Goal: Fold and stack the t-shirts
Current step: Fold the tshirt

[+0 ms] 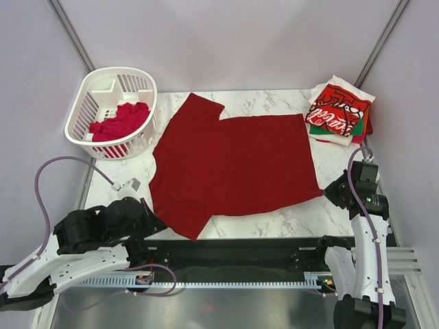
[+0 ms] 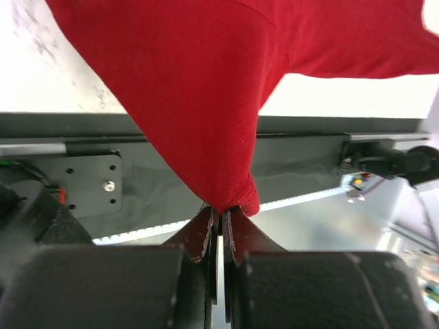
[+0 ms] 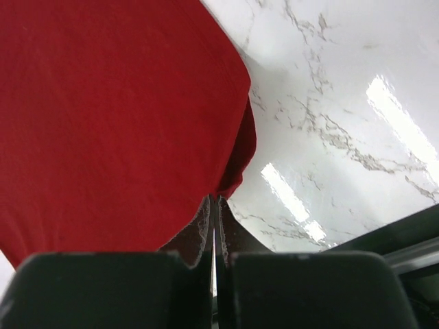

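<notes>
A plain dark red t-shirt (image 1: 233, 164) lies spread on the marble table, one sleeve pointing to the far side. My left gripper (image 1: 152, 223) is shut on its near left part; the left wrist view shows the cloth (image 2: 199, 103) pinched at the fingertips (image 2: 221, 211). My right gripper (image 1: 328, 190) is shut on the shirt's near right corner (image 3: 123, 116), pinched between the fingertips (image 3: 215, 200). A stack of folded shirts (image 1: 339, 113), Coca-Cola script on top, green and white below, sits at the far right. More red cloth (image 1: 120, 121) lies in the basket.
A white slotted plastic basket (image 1: 113, 110) stands at the far left corner. A dark rail (image 1: 240, 257) runs along the near table edge between the arm bases. Grey walls close in the sides and back.
</notes>
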Controlling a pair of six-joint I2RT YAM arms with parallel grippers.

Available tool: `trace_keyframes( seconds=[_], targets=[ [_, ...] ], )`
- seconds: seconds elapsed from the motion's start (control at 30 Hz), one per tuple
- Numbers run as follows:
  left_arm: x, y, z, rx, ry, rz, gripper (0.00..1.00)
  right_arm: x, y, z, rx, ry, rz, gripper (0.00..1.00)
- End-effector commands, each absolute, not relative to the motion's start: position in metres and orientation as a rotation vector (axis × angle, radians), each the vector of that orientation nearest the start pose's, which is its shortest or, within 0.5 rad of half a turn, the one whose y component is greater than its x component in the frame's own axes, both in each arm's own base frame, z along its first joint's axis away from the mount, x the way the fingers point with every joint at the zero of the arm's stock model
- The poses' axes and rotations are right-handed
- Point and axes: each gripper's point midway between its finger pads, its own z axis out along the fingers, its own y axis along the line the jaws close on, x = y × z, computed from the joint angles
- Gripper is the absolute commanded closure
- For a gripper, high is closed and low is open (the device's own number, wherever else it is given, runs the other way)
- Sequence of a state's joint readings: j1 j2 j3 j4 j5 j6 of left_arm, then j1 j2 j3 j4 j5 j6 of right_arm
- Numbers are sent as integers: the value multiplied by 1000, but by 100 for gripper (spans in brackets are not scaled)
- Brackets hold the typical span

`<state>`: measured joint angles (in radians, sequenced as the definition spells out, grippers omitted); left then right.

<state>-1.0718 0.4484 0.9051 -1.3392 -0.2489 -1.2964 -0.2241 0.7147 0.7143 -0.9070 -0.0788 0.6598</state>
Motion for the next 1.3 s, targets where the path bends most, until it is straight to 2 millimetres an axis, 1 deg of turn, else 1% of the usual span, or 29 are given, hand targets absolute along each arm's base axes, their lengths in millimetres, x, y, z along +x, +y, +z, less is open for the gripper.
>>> trace_keyframes(
  seconds=[0.0, 0.03, 0.07, 0.1, 0.17, 0.23, 0.27, 0.3, 0.33, 0.37, 0.43, 0.47, 0.5, 0.53, 0.63, 0.7, 0.77, 0.8, 0.83, 0.9, 0.93, 0.97, 1.03, 1.07, 1.1, 1.17, 1.2, 1.23, 1.27],
  targets=[
    [84, -104, 203, -292, 2485, -578, 98, 223, -12, 167, 987, 2172, 289, 100],
    [93, -111, 212, -255, 2446, -578, 98, 234, -12, 170, 985, 2164, 308, 100],
    [99, -113, 217, -157, 2430, -531, 98, 242, -9, 176, 976, 2148, 343, 100],
    [109, -123, 224, -103, 2434, -466, 98, 249, -9, 180, 985, 2130, 361, 100],
    [125, -131, 230, 53, 2412, -348, 98, 268, -13, 187, 983, 2105, 370, 100],
    [143, -150, 232, 185, 2429, -250, 98, 283, -17, 186, 990, 2107, 360, 100],
    [155, -156, 232, 271, 2425, -235, 98, 290, -21, 191, 989, 2090, 354, 100],
    [167, -167, 225, 320, 2453, -227, 98, 295, -22, 191, 984, 2089, 350, 100],
    [177, -168, 220, 306, 2506, -307, 98, 303, -25, 187, 991, 2097, 342, 100],
    [193, -172, 221, 369, 2471, -341, 98, 309, -27, 189, 986, 2092, 339, 100],
    [213, -168, 208, 359, 2508, -359, 98, 320, -29, 181, 990, 2105, 335, 100],
    [226, -160, 204, 345, 2522, -370, 98, 326, -30, 181, 982, 2107, 334, 100],
    [237, -160, 206, 340, 2510, -370, 98, 329, -30, 179, 981, 2115, 339, 100],
    [249, -157, 196, 348, 2548, -351, 98, 335, -31, 171, 988, 2132, 339, 100],
    [278, -159, 203, 362, 2541, -339, 98, 347, -31, 168, 980, 2147, 355, 100],
    [290, -159, 205, 370, 2536, -333, 98, 351, -30, 168, 976, 2152, 363, 100],
    [305, -152, 204, 360, 2542, -305, 98, 357, -27, 169, 964, 2157, 383, 100],
    [313, -152, 213, 356, 2520, -304, 98, 359, -26, 169, 960, 2159, 387, 100],
    [320, -145, 215, 338, 2519, -286, 98, 362, -25, 165, 956, 2169, 389, 100],
    [336, -142, 216, 327, 2522, -263, 98, 368, -20, 166, 939, 2182, 403, 100],
    [341, -134, 215, 314, 2534, -230, 98, 371, -19, 159, 943, 2204, 400, 100],
    [349, -129, 222, 295, 2515, -207, 98, 376, -16, 160, 933, 2207, 407, 100],
    [362, -122, 216, 278, 2533, -175, 98, 383, -14, 151, 933, 2236, 401, 100],
    [371, -123, 225, 270, 2507, -177, 98, 388, -12, 152, 926, 2238, 402, 100],
    [380, -123, 217, 268, 2527, -169, 98, 392, -13, 144, 934, 2257, 392, 100],
    [394, -122, 222, 268, 2516, -171, 98, 400, -14, 142, 937, 2263, 391, 100],
    [398, -121, 219, 267, 2526, -166, 98, 403, -16, 134, 946, 2282, 378, 100],
    [406, -119, 205, 262, 2563, -153, 98, 408, -17, 134, 946, 2280, 377, 100],
    [413, -118, 205, 257, 2564, -152, 98, 410, -17, 131, 949, 2287, 372, 100]
  ],
)
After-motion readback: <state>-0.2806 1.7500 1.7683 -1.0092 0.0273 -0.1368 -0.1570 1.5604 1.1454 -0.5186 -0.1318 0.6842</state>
